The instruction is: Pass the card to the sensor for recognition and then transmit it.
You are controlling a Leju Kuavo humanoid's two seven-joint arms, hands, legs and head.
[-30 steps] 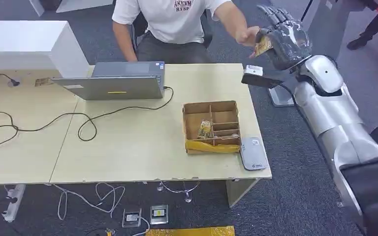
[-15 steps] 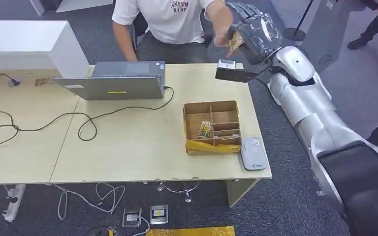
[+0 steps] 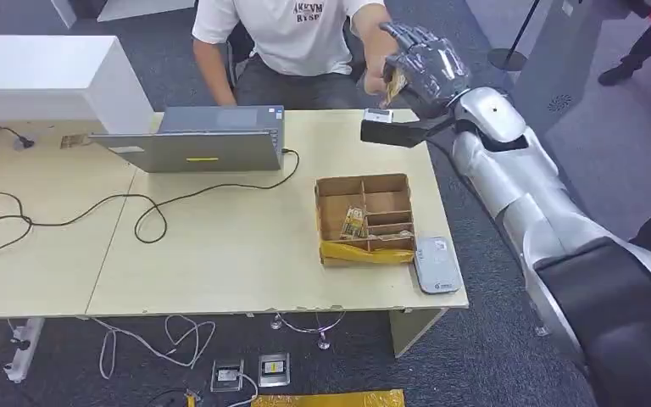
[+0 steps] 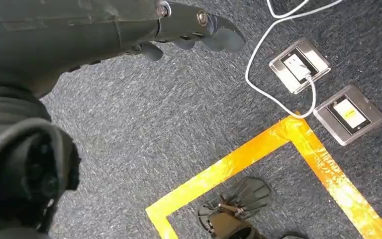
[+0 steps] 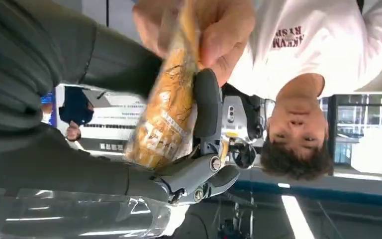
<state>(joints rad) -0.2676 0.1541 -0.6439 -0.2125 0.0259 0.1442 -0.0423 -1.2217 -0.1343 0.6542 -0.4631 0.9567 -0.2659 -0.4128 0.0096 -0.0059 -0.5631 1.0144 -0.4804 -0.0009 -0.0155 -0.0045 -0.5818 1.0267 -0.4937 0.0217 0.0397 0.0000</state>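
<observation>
Right hand (image 3: 424, 68) is raised past the far right corner of the table (image 3: 220, 254), fingers curled round 1 card (image 3: 396, 82), yellow-orange with print too blurred to read. A person's hand (image 5: 199, 30) pinches the same card at its other end, so both have hold of it. In the right wrist view the card's (image 5: 166, 114) long axis runs from the robot's palm out toward the person's fingers, flat face turned to the camera. Person's white shirt (image 3: 301, 34) carries dark red lettering, not fully legible. Counts on the table: 1 laptop (image 3: 195, 144), 1 divided cardboard box (image 3: 364, 219) with 1 more card (image 3: 353, 222) standing in a left compartment, 1 grey reader pad (image 3: 436, 264) just right of the box, 1 black cable (image 3: 136, 212) looping across the top. 1 dark device with a white label (image 3: 390, 127) sits under the wrist. Left hand (image 4: 179, 30) hangs over the carpet, fingers loosely apart, holding nothing. Floor: 2 metal socket plates (image 4: 323, 84), 1 white cord (image 4: 258, 64), yellow tape (image 4: 258, 159).
</observation>
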